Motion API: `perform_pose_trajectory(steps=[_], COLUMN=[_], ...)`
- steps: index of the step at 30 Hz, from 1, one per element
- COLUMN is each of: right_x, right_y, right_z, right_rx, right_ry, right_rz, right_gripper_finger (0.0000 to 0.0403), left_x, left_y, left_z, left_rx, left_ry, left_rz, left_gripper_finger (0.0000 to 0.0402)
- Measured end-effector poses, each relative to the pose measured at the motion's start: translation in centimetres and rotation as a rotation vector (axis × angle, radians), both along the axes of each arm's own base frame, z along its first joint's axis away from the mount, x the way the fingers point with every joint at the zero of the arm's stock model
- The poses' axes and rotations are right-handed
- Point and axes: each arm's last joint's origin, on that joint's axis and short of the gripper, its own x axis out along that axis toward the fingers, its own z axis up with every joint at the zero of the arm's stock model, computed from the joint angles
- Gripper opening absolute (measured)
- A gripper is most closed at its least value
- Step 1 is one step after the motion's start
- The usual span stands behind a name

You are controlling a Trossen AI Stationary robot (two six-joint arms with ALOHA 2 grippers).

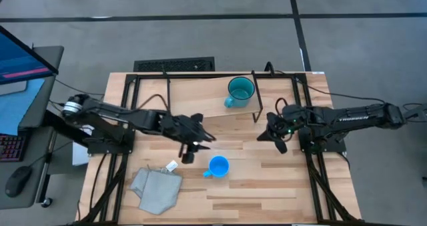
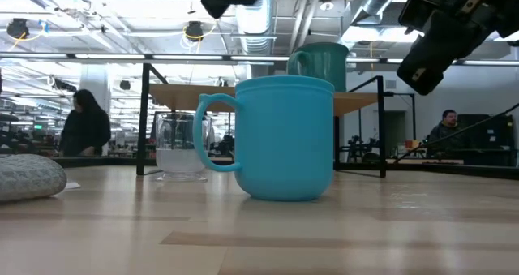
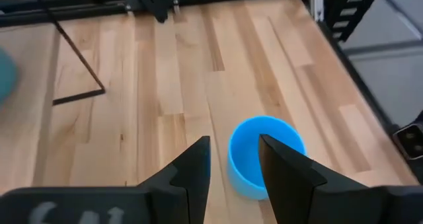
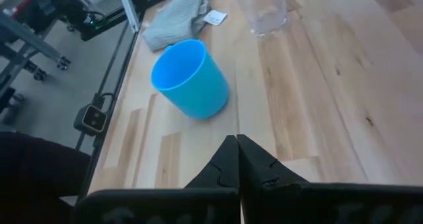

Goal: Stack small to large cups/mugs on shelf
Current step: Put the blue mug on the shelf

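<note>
Left gripper (image 1: 192, 146), jaws apart, empty, near blue mug (image 1: 218, 166); right gripper (image 1: 273, 134) closed; risk: mug toppled by off-centre approach.

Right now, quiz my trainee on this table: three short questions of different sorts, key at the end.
1. True or false: the teal mug stands on the shelf.
2. Which has its fingers apart? A. left gripper B. right gripper
3. Fill in: the grey cloth lies on the ___ arm's side of the blue mug.

Key: 1 true; 2 A; 3 left.
</note>
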Motion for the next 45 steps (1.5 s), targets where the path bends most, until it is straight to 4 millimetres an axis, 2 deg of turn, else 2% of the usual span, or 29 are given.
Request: perform_pose_trajectory(steps=[8, 15, 20, 29, 36, 45], right_x=[-0.1, -0.3, -0.4, -0.4, -0.4, -0.4], right_y=[0.8, 1.6, 1.9, 2.0, 2.0, 2.0], right_z=[-0.1, -0.2, -0.3, -0.3, -0.3, -0.5], right_rx=[-0.001, -0.002, -0.003, -0.004, -0.005, -0.007], right_ry=[0.009, 0.03, 0.034, 0.037, 0.041, 0.057], right_rz=[0.053, 0.101, 0.119, 0.122, 0.122, 0.123], right_gripper_finger=[0.0012, 0.0012, 0.0012, 0.0012, 0.0012, 0.0012], left_x=[3.7, 5.9, 6.6, 6.2, 7.3, 7.6], left_y=[-1.3, -1.9, -2.3, -2.2, -3.2, -3.0], left_z=[-1.8, -4.0, -4.5, -4.8, -6.4, -7.7], left_rx=[0.016, 0.057, 0.052, -0.01, -0.041, -0.049], left_ry=[0.079, 0.236, 0.295, 0.356, 0.362, 0.418], left_rz=[-0.009, 0.0, 0.003, 0.056, 0.067, 0.097], left_gripper_finger=[0.012, 0.012, 0.012, 0.012, 0.012, 0.012])
